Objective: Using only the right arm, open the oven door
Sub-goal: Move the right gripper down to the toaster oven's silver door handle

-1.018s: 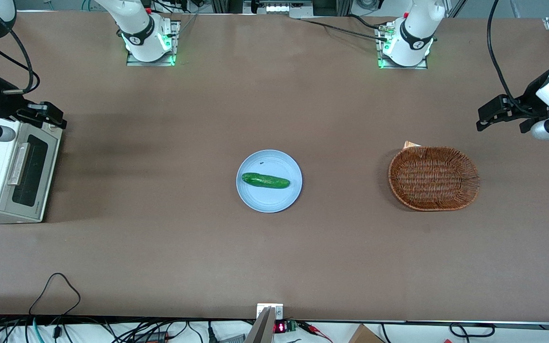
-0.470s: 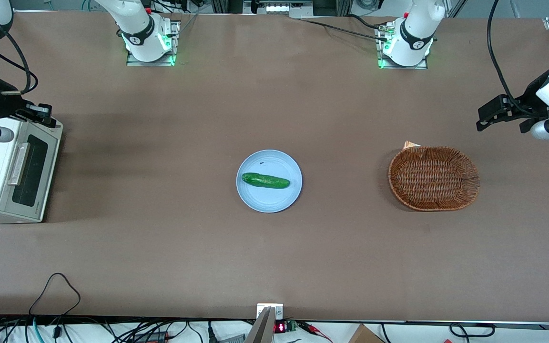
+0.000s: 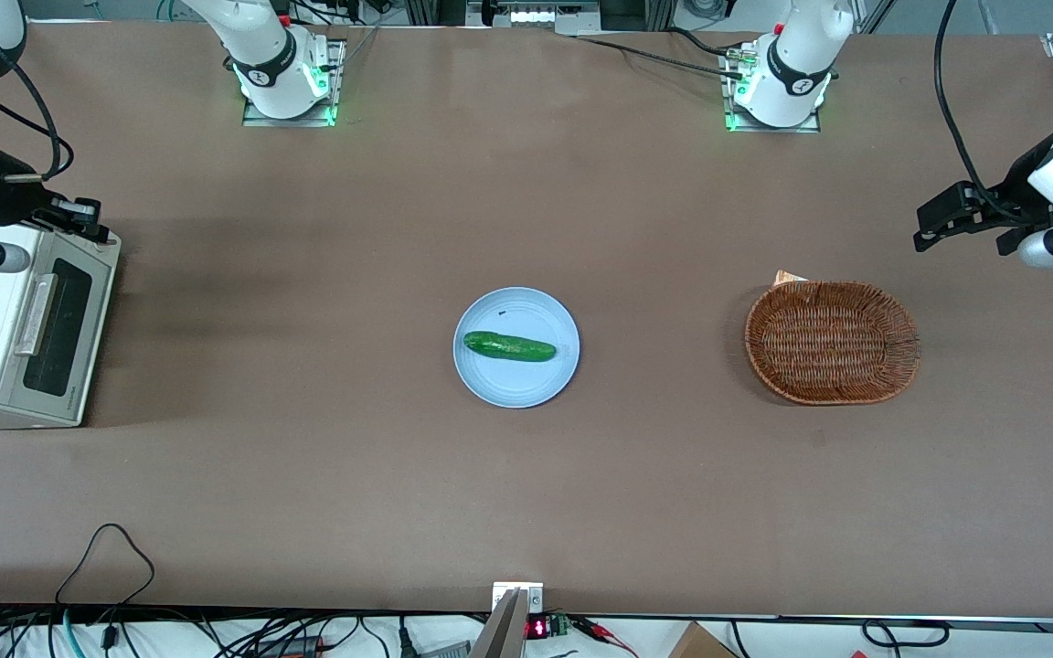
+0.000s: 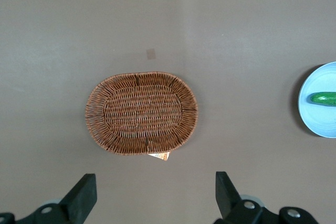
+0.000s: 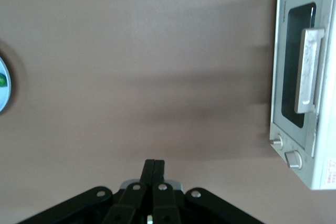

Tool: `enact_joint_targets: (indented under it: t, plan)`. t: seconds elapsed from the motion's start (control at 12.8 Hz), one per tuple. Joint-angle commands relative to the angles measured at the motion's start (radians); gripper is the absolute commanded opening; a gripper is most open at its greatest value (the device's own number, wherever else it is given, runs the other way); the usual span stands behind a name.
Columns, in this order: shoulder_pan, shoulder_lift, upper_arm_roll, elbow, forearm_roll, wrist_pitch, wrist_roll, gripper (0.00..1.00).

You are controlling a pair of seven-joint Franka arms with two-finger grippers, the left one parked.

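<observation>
End effector (image 3: pixel 79 217) above bare table; plate (image 3: pixel 516 379) mid-table.

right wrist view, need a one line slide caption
Shut gripper hangs over bare table, the oven door closed, its bar handle untouched.

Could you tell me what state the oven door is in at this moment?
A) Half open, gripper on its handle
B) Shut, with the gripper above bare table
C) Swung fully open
B: the oven door sits flush and the shut gripper touches no handle.
</observation>
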Motion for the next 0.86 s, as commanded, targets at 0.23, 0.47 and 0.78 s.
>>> enact_joint_targets:
  t: [0.23, 0.47, 0.78]
  plan:
    - [0.005, 0.024, 0.012, 0.014, -0.216, -0.082, 0.024, 0.01]
    - [0.046, 0.058, 0.018, 0.014, -0.365, -0.108, 0.101, 0.01]
    - [0.052, 0.133, 0.018, 0.000, -0.587, -0.099, 0.173, 0.01]
